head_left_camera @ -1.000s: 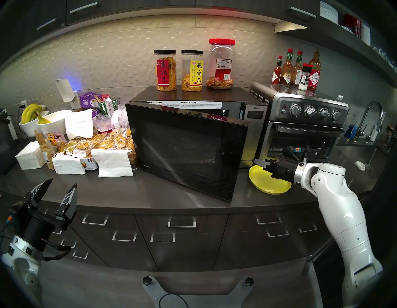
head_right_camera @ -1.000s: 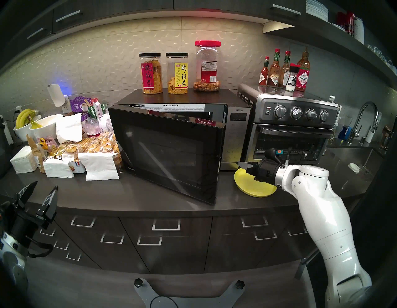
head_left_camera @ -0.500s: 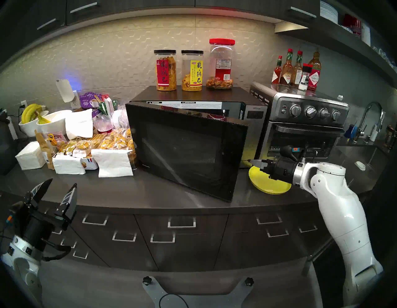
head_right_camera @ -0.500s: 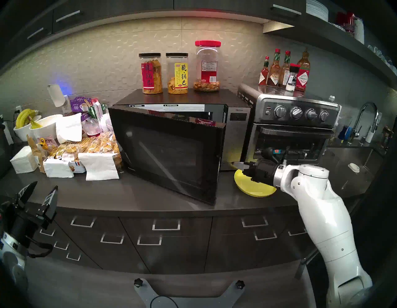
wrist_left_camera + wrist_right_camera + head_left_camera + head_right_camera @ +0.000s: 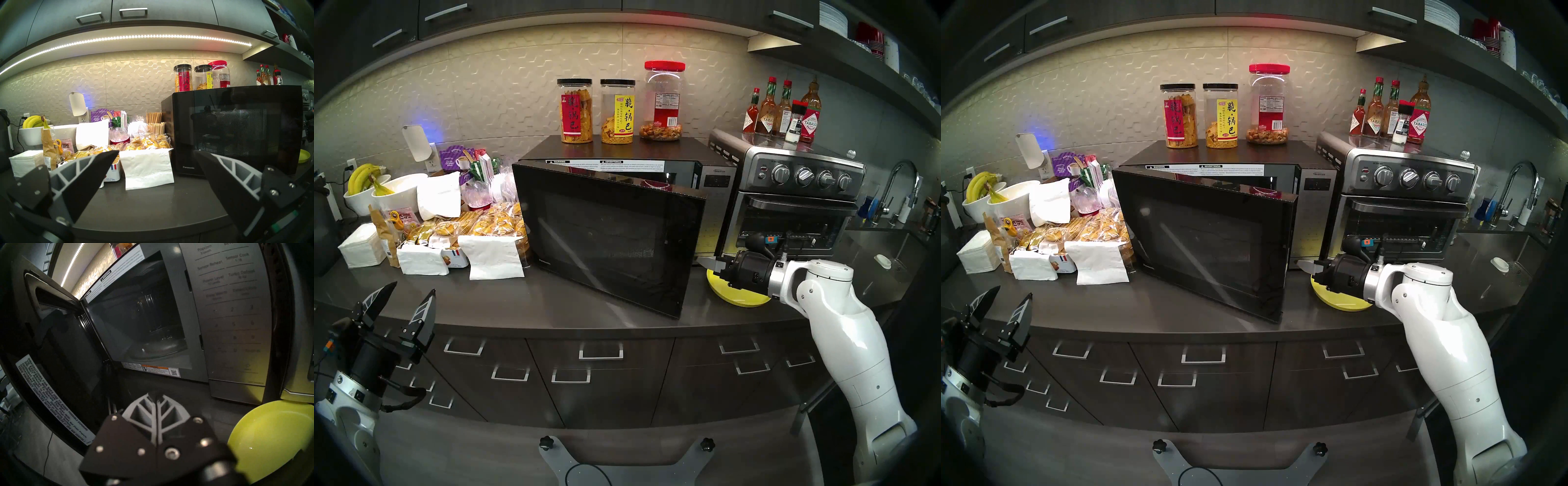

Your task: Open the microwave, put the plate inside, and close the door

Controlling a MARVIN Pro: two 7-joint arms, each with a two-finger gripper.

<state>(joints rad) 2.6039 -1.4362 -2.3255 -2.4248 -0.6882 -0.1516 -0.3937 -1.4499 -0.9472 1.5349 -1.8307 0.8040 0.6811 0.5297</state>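
The black-and-grey microwave (image 5: 716,203) stands mid-counter with its glossy black door (image 5: 605,237) swung partly open from the left hinge. The right wrist view shows its cavity and glass turntable (image 5: 158,348) and the door's inner side (image 5: 59,361). The yellow plate (image 5: 738,295) (image 5: 271,438) lies flat on the counter right of the door's free edge. My right gripper (image 5: 700,261) (image 5: 156,395) is shut and empty, hovering over the plate's left rim and pointing left into the gap behind the door. My left gripper (image 5: 400,302) (image 5: 156,159) stays open, low at the counter's front left.
A steel toaster oven (image 5: 789,203) stands close behind my right wrist, with sauce bottles (image 5: 782,112) on top. Three snack jars (image 5: 616,112) sit on the microwave. Snack packs and napkins (image 5: 493,251) crowd the counter's left. A sink (image 5: 890,237) lies far right.
My right gripper has slid left across the plate toward the gap behind the door's free edge, staying shut. The door, the plate and my left arm have not moved.
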